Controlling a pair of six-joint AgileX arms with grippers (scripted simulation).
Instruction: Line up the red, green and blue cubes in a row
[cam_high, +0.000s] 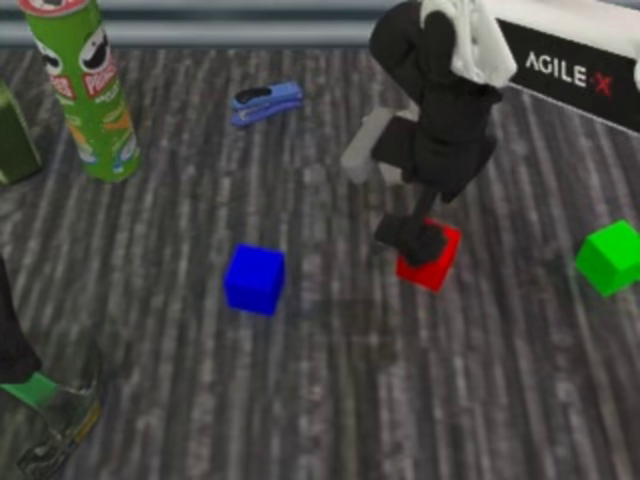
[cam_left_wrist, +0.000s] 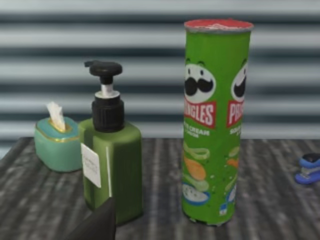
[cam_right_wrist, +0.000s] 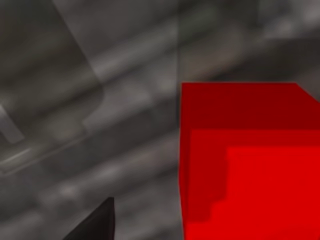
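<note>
My right claw (cam_high: 420, 240) hangs straight down over the red cube (cam_high: 436, 262), its tips at the cube's top face; whether the fingers are spread or already pinching it I cannot tell, since the arm's own body hides them. The red cube is my landmark: it sits on the dark striped worktop (cam_high: 330, 400). The blue cube (cam_high: 254, 278) lies well to its left at about the same depth, and the green cube (cam_high: 610, 256) well to its right, near the worktop's edge (so the three already sit roughly along one line, only widely spaced). My left claw (cam_high: 45, 430) is parked far left of the red cube, idle, its fingers' state unclear. I judge this as a grasp beginning on red.
</note>
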